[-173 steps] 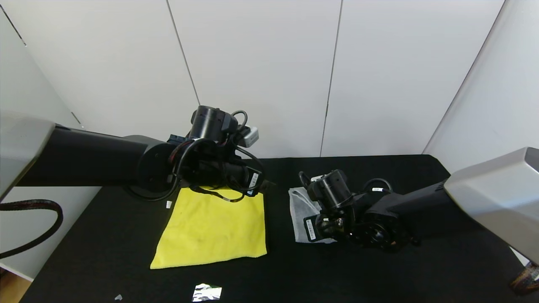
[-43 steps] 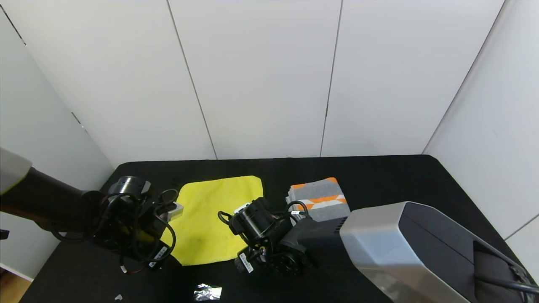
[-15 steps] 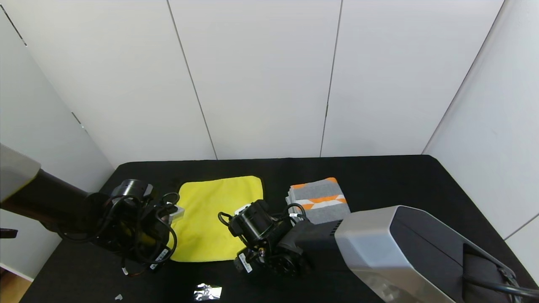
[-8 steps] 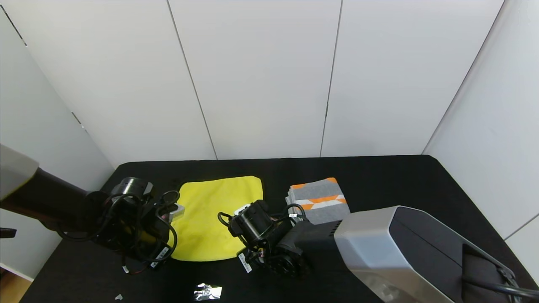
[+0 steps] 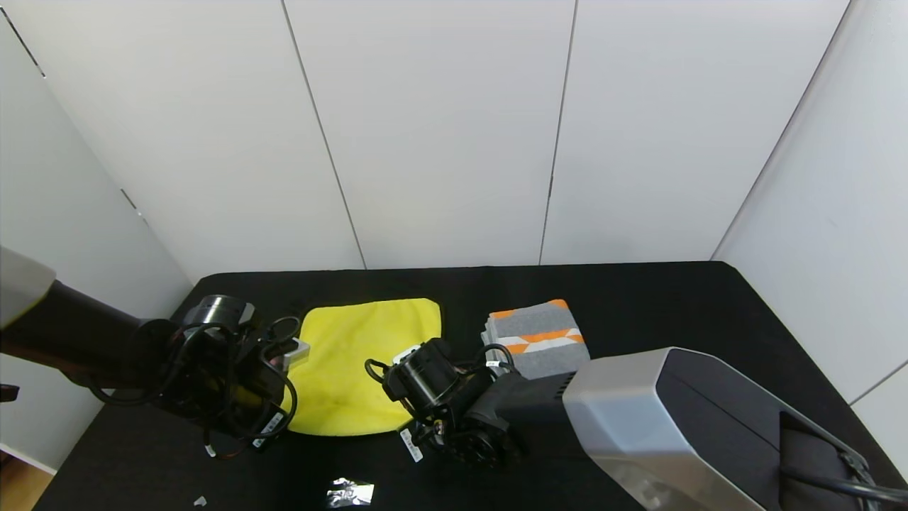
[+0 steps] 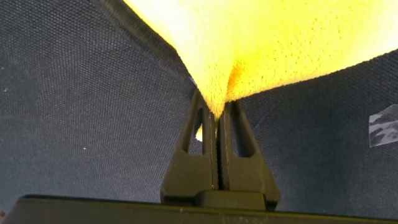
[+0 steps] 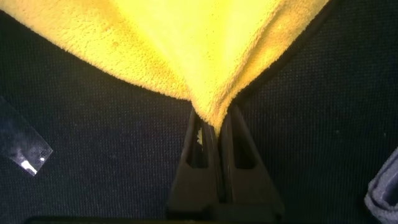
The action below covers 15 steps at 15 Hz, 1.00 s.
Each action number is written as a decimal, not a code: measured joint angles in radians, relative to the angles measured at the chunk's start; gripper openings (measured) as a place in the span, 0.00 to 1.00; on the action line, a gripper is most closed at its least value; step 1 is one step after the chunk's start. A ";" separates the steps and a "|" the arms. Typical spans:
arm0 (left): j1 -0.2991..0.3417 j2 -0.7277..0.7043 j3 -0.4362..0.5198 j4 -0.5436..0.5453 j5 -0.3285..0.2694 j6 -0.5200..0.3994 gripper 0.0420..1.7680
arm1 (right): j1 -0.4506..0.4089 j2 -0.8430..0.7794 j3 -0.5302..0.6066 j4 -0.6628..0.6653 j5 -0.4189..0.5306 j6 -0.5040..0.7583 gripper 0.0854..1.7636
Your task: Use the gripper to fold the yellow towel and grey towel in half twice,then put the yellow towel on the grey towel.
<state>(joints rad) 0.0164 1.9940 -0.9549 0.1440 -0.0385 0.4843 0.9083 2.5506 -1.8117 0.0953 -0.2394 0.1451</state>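
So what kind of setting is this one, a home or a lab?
Most likely a lab test cell, not a home: a black cloth-covered table boxed in by bare white wall panels, holding only the yellow towel, pinched by both grippers, the folded grey towel and a scrap of foil.

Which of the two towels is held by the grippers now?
The yellow towel: left gripper and right gripper each pinch a near corner. The grey towel lies folded, untouched, beside it.

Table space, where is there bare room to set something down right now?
Bare black table lies right of and behind the grey towel, and along the far edge behind the yellow towel. The near side is crowded: left claw and right claw each pinch a yellow towel corner, foil scrap in front.
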 joint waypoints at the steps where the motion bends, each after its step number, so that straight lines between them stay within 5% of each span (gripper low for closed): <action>1: 0.000 0.000 0.000 0.000 -0.001 -0.002 0.05 | 0.001 -0.001 0.000 0.001 -0.001 0.004 0.02; 15: 0.002 -0.071 0.045 0.057 -0.047 -0.016 0.05 | 0.021 -0.102 -0.010 0.209 0.071 0.131 0.02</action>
<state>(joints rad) 0.0183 1.9234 -0.9096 0.2011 -0.0860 0.4685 0.9294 2.4483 -1.8213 0.3043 -0.1681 0.2760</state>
